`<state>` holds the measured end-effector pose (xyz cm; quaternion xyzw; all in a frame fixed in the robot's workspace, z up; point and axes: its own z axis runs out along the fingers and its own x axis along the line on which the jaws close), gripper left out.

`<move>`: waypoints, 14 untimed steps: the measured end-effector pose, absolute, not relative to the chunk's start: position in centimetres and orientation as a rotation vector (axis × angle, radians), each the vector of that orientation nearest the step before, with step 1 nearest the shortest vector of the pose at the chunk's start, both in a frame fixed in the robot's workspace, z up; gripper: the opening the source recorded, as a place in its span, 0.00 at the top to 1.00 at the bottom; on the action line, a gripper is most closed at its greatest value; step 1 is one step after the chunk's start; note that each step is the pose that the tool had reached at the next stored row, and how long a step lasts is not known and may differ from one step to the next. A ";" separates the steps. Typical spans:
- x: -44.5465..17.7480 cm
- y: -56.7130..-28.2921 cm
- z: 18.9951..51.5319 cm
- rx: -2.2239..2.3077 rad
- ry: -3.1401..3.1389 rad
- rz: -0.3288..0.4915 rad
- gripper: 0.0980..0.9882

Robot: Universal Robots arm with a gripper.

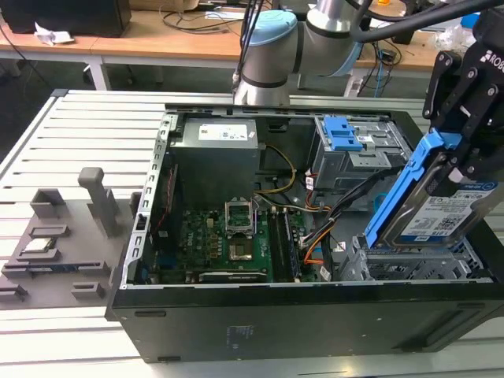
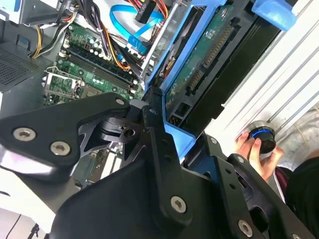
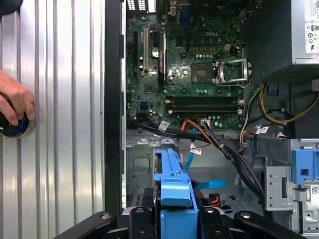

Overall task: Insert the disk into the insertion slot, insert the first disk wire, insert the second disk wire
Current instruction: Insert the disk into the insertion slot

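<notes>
The exterior view's right edge cut off my pincer [image 1: 455, 157], which clamped the disk [image 1: 438, 211]. I could not tell whether the disk's lower edge sat inside the insertion slot [image 1: 409, 269]. A hand [image 3: 16, 102], cropped in the first wrist view, covered most of a dark knob [image 3: 14, 126].

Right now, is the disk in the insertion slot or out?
Not seated: the disk is tilted in the gripper, lower edge at the insertion slot.

Open black tower case [image 1: 276, 323] on grey slatted aluminium table [image 1: 79, 126]. Inside: green motherboard [image 1: 228, 240], silver boxy power supply [image 1: 216, 153], grey drive bay with blue latches [image 1: 366, 157].
</notes>
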<state>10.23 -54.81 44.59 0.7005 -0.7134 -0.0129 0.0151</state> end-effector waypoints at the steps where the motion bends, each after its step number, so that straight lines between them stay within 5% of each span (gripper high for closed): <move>1: 10.2 -54.8 44.5 2.180 -2.220 -0.040 0.70; 14: 10.0 -54.7 43.3 2.180 -2.220 -0.040 0.70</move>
